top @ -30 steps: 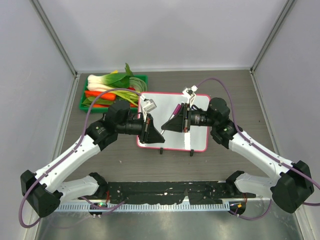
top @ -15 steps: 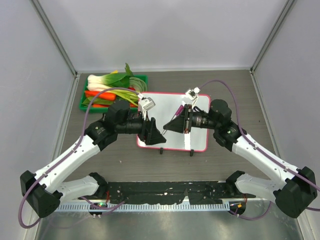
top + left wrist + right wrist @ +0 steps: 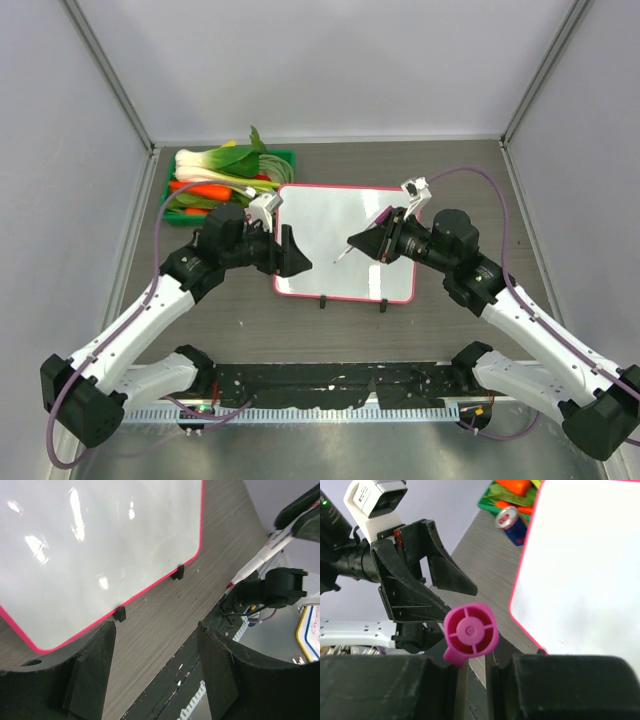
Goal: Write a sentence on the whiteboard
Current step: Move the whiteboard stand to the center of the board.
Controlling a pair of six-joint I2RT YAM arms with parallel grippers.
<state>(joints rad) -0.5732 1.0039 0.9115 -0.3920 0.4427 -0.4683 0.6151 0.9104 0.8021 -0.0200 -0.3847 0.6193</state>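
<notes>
The whiteboard (image 3: 340, 215) lies flat mid-table, glossy white with a thin pink-red frame and two black feet on its near edge. No sentence shows on its face. My right gripper (image 3: 362, 243) hovers over the board's right half, shut on a marker (image 3: 345, 252) whose tip points down-left above the board. In the right wrist view the marker's pink end cap (image 3: 470, 632) sits between the jaws of the right gripper (image 3: 470, 680), beside the whiteboard (image 3: 590, 570). My left gripper (image 3: 297, 254) stands open and empty at the board's left edge. The left gripper (image 3: 155, 670) frames bare table below the whiteboard (image 3: 100, 555); the marker (image 3: 260, 562) shows at upper right.
A green tray (image 3: 166, 197) of vegetables (image 3: 215, 175) sits at the back left, close to the left arm. A soda can (image 3: 512, 522) lies between tray and board. A black rail (image 3: 330, 380) runs along the near edge. Grey walls close in the table.
The left gripper has opened and drawn back to the left, away from the marker. The right gripper has moved right and a little up, carrying the marker.
</notes>
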